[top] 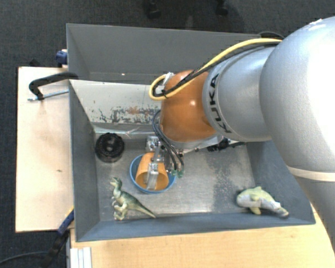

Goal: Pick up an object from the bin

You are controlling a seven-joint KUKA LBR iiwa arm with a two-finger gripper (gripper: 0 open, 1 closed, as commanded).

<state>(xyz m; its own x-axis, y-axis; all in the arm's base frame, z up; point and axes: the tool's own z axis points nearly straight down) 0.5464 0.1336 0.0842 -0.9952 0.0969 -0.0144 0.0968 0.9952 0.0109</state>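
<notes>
My gripper (154,171) hangs below the orange cover in the middle of the bin. It reaches down into a round blue bowl with an orange cup inside (147,185). The gripper's metal end sits inside the bowl's rim. A green toy dinosaur (124,201) lies just left of and below the bowl, near the front wall. To the upper left of the bowl a black round cap-like thing (109,147) rests on the bin floor.
A pale green toy animal (261,201) lies in the front right corner. The arm and its orange cover hide much of the bin's right and back floor. Bare floor shows between the bowl and the pale toy.
</notes>
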